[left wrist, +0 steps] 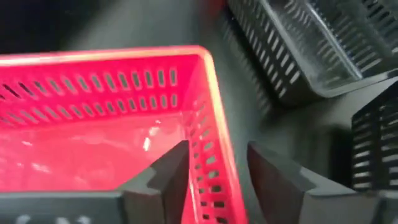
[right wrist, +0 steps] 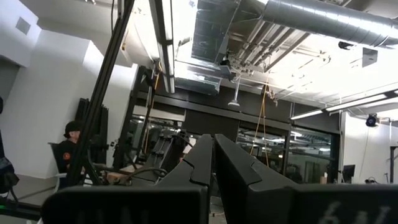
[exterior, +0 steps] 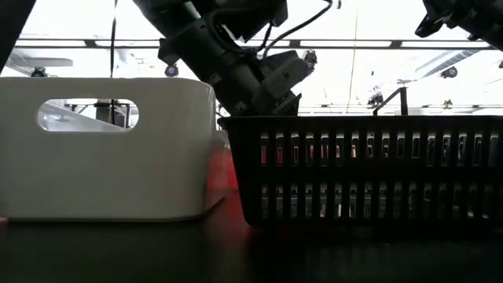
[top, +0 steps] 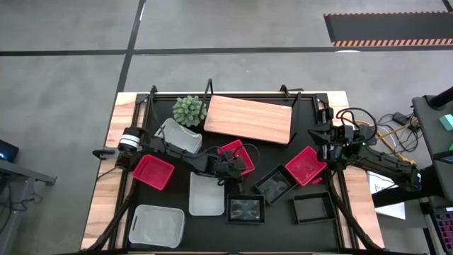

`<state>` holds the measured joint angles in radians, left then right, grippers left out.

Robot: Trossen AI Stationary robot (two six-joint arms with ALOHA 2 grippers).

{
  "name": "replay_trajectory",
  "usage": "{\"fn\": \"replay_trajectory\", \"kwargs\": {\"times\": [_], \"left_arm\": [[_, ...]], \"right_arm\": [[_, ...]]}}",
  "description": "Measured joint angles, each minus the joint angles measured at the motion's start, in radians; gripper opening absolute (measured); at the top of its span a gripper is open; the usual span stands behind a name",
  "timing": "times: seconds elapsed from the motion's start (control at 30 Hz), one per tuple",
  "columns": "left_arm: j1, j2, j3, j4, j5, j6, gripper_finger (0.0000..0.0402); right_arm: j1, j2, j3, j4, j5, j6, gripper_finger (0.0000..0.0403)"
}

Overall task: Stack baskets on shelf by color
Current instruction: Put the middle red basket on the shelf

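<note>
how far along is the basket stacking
Nothing is stacked yet: the shelf is bare. In hand: the left claw straddles the wall of the middle red basket, fingers open. The right claw waits shut, raised at the table's right edge. All nine baskets remain on the mat.

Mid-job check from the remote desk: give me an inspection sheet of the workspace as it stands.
Surface: black mat on the table.
Job's things: wooden shelf bare; nine baskets loose on the mat, three red, three white, three black.
Clutter: green plant beside the shelf.
Grippers: left gripper open, its fingers straddling the wall of the middle red basket; right gripper shut, raised, pointing into the room.
Cables: bundle along the table's right edge.
Surroundings: a seated person in the room behind.
</note>
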<state>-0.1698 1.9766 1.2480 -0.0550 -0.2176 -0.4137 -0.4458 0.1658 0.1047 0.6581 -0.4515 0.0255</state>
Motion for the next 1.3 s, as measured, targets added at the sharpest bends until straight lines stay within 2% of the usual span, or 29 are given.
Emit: {"fn": "replay_trajectory", "kwargs": {"times": [0.27,0.33,0.43,0.53,0.83,0.97,1.13,1.3], "left_arm": [[0.008,-0.021,0.003,-0.008,0.000,0.057,0.0023],[0.009,-0.025,0.006,-0.009,-0.001,0.080,0.0008],[0.009,-0.030,0.031,-0.035,-0.001,0.120,0.0006],[0.009,-0.034,0.080,-0.131,0.000,0.186,0.0003],[0.008,-0.079,0.245,-0.385,-0.005,0.573,0.0001],[0.033,-0.140,0.245,-0.400,-0.025,0.711,0.0001],[0.096,-0.212,0.213,-0.401,-0.027,0.801,0.0000],[0.176,-0.231,0.201,-0.405,-0.026,0.892,0.0000]], "right_arm": [[0.000,0.000,0.000,0.000,0.000,0.000,0.0011],[0.000,0.000,0.000,0.000,0.000,0.000,0.0011],[0.000,0.000,0.000,0.000,0.000,0.000,0.0011],[0.000,0.000,0.000,0.000,0.000,0.000,0.0011],[0.000,0.000,0.000,0.000,0.000,0.000,0.0011],[0.000,0.000,0.000,0.000,0.000,0.000,0.0011],[0.000,0.001,0.000,0.000,0.003,0.000,0.0011],[0.000,0.001,0.000,-0.001,0.006,0.000,0.0011]]}}
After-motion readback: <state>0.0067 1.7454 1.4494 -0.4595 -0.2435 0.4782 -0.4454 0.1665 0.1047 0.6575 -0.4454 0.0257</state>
